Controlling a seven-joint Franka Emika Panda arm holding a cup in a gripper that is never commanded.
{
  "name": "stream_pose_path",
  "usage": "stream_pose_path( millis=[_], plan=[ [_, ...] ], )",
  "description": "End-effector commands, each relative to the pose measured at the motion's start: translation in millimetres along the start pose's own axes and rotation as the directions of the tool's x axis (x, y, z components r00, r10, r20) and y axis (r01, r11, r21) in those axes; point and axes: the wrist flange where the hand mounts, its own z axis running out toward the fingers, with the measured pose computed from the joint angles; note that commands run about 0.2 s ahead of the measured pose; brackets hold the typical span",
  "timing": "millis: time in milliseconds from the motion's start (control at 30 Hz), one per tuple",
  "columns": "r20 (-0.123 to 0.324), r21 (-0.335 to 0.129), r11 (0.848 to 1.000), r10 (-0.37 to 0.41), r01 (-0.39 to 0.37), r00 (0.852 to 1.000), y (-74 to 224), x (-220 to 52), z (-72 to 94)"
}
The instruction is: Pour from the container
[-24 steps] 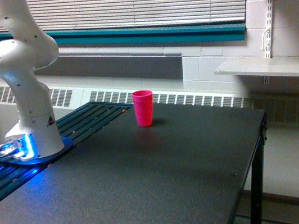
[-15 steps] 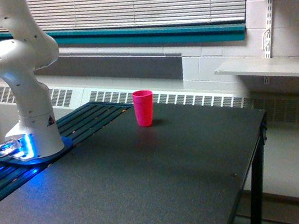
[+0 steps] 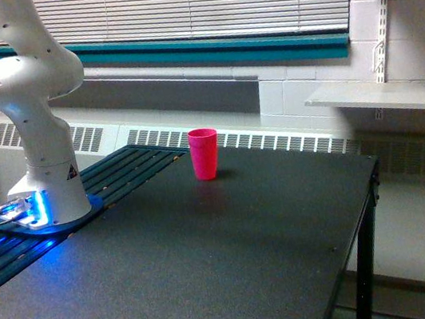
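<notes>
Hand and container are both out of my view, above the frame, so I cannot tell the grip or which way the container lies. Only the pink cup (image 3: 204, 153) stands upright near the table's (image 3: 237, 261) far edge.

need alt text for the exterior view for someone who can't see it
A bright pink cup stands upright and alone near the far edge of a dark table. The white robot arm's base sits at the view's left, its upper part running out of frame, so no fingers or see-through container show.
</notes>
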Motion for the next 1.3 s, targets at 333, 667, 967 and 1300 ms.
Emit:
stream_pose_path(
  millis=[333,667,967,1300],
  plan=[
    [0.018,0.057,0.982,-0.181,0.18,0.983,-12,-78,-21.1],
    [0.054,0.085,0.961,-0.269,0.264,0.962,-12,-134,-30.4],
    [0.072,0.124,0.927,-0.363,0.353,0.929,-21,-186,-44.1],
    [0.088,0.173,0.88,-0.461,0.443,0.883,-38,-244,-62.8]
  ],
)
